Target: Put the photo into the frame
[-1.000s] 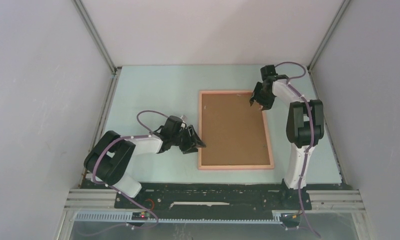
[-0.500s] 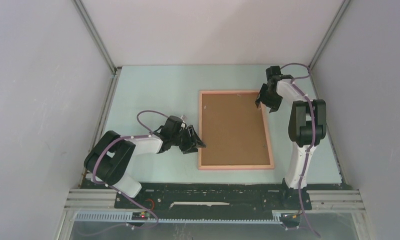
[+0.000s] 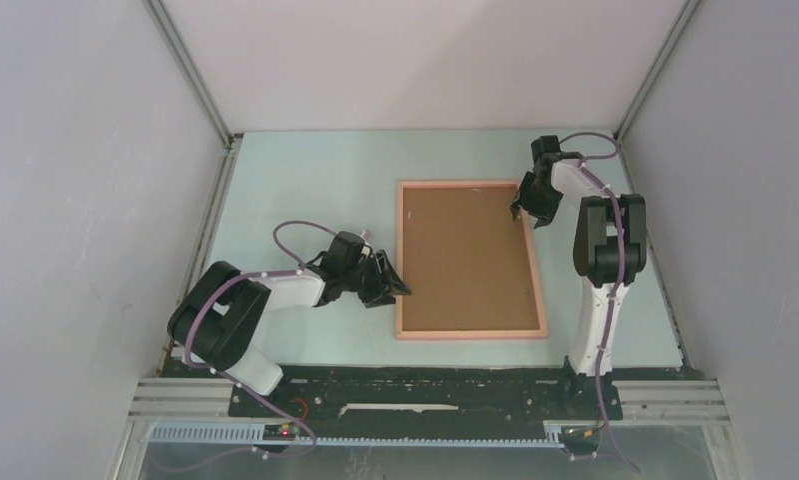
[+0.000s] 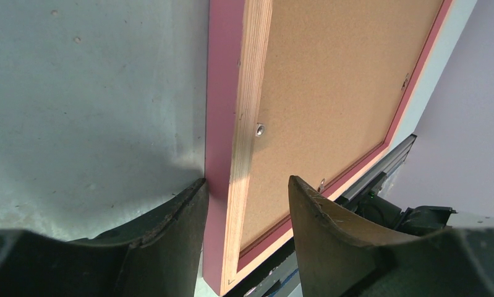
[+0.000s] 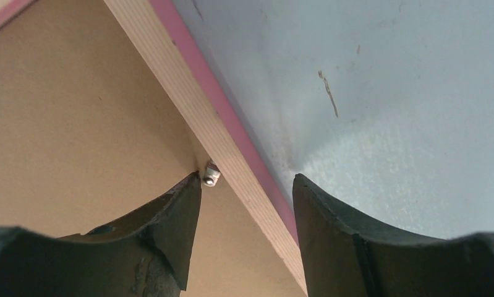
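Even, soft light; blurred foreground.

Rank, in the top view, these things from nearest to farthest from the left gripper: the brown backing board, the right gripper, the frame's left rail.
1. Frame's left rail, between the fingers of the left gripper.
2. Brown backing board, just right of that rail.
3. Right gripper, across the board at the frame's right rail, toward the far end.
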Available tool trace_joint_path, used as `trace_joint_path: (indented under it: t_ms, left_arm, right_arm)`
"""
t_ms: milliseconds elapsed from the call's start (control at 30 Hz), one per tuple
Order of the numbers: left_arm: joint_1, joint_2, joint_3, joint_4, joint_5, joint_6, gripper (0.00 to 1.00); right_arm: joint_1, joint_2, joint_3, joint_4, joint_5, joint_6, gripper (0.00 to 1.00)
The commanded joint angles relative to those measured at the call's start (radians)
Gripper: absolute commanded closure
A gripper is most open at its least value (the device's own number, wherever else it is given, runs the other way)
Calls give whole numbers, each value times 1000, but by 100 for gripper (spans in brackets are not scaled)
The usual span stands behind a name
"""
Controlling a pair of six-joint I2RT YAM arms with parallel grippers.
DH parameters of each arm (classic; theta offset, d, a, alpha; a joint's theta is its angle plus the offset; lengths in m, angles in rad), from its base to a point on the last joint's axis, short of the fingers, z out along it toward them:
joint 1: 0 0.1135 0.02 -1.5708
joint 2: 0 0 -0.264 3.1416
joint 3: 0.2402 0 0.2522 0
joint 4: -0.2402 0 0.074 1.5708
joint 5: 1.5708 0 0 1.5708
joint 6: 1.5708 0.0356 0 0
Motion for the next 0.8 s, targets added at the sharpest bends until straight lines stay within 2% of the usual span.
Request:
trace_joint_path:
  t_ms: [0,200,433,700,767]
  left_arm:
    - [-6,-10,10,-15,1,6,42]
    - [-6,-13,8,-19,-3,8,42]
    - [-6,-12,10,-18,-3,9,42]
    - [-4,-4,14,-18,-2,11,42]
    - [-4,-5,17,-18,0,13,42]
  right_arm:
    - [8,37,64,-10,5,22,35]
    - [5,52,73,-20,30,48,37]
    - [8,40,61,-27,31,57,60]
    - [17,24,40,-15,21,54,60]
    - [15,31,49,-12,4,47,56]
